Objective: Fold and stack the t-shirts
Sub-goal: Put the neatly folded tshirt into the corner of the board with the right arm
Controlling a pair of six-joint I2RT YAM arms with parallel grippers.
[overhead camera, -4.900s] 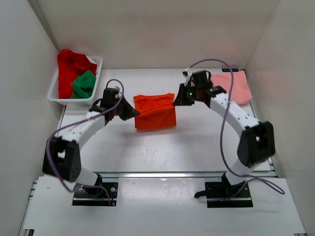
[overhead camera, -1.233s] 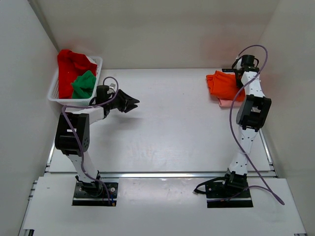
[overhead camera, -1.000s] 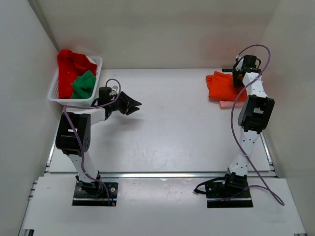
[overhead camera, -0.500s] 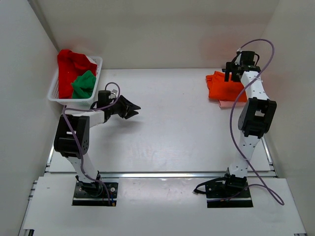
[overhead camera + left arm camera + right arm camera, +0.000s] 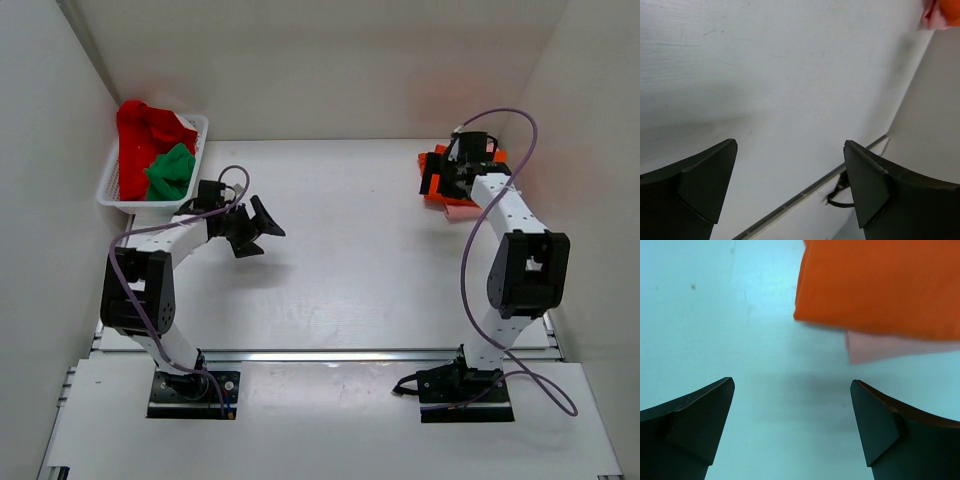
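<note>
A folded bright orange t-shirt (image 5: 433, 160) lies on the pale salmon pink t-shirt (image 5: 462, 209) at the back right of the table. My right gripper (image 5: 440, 186) hovers over the stack's near-left edge, open and holding nothing. In the right wrist view the orange t-shirt (image 5: 880, 285) and a pink corner (image 5: 890, 347) lie just beyond the right gripper (image 5: 792, 410). The red t-shirt (image 5: 140, 130) and green t-shirt (image 5: 170, 170) sit crumpled in the basket. My left gripper (image 5: 268, 240) is open above bare table; the left wrist view shows the left gripper (image 5: 790, 165) empty.
The white slotted basket (image 5: 110, 188) stands at the back left against the side wall. White walls close in the table on the left, back and right. A metal rail (image 5: 330, 354) runs along the table's near edge.
Both grippers have opened wide. The right gripper has swung from the middle of the table to over the orange t-shirt's near-left edge. The left gripper has dropped slightly nearer.
</note>
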